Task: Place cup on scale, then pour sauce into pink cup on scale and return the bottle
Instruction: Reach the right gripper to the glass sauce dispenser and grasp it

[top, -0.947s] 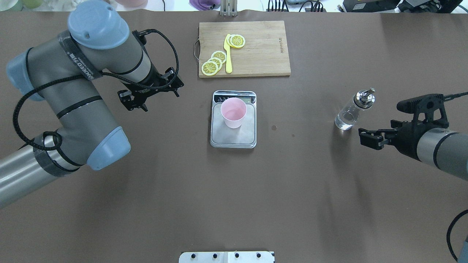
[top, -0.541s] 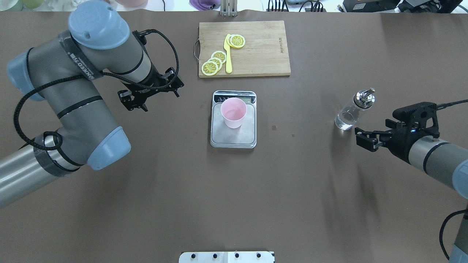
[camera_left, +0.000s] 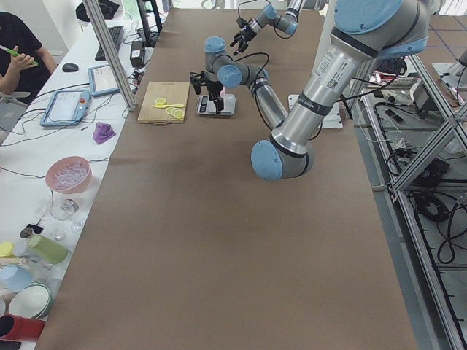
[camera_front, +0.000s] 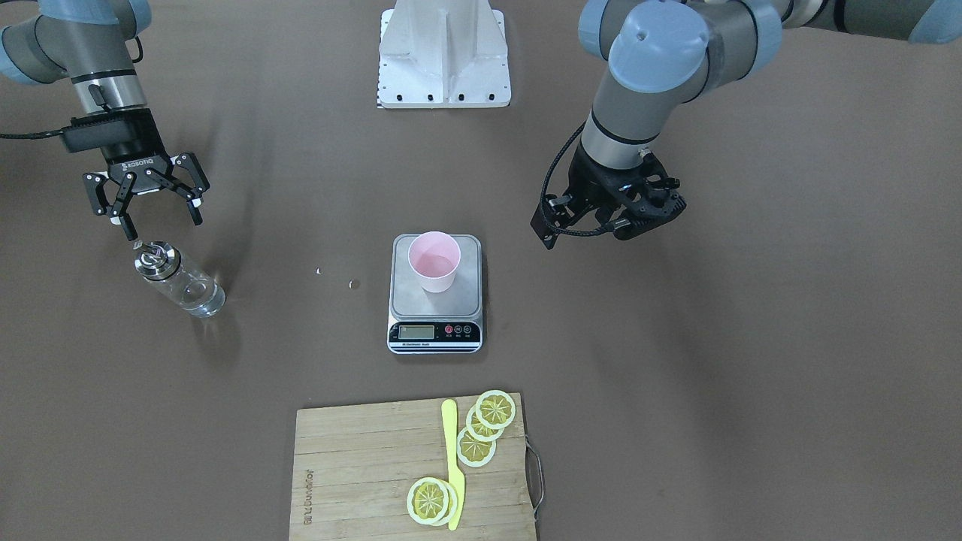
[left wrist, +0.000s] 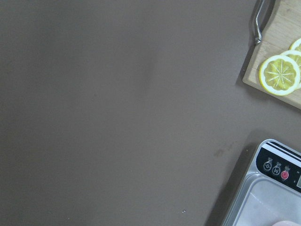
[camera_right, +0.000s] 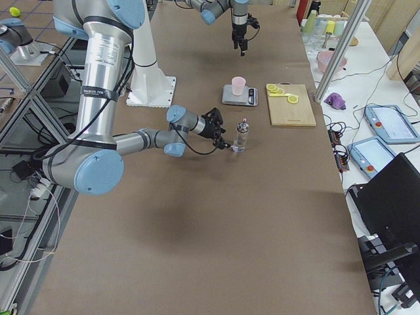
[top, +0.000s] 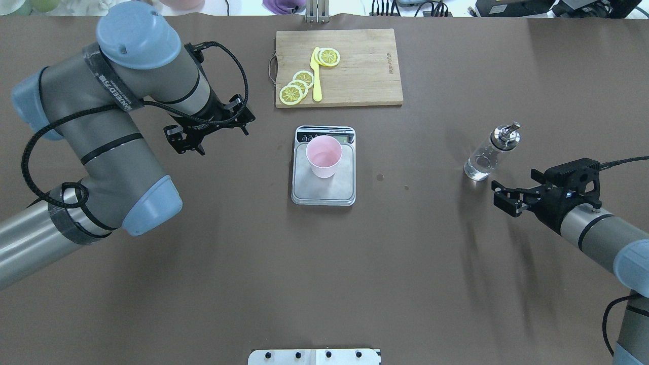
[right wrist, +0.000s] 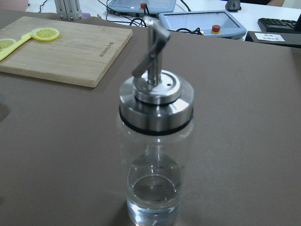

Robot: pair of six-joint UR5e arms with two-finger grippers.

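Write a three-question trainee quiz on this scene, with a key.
1. True or false: the pink cup stands on the scale.
2. How does the right gripper stand relative to the glass bottle?
A) shut on it
B) open, close to it, not touching
C) open, holding it over the scale
3. Short answer: which tool lies among the lemon slices on the cutting board?

Key
1. True.
2. B.
3. The yellow knife.
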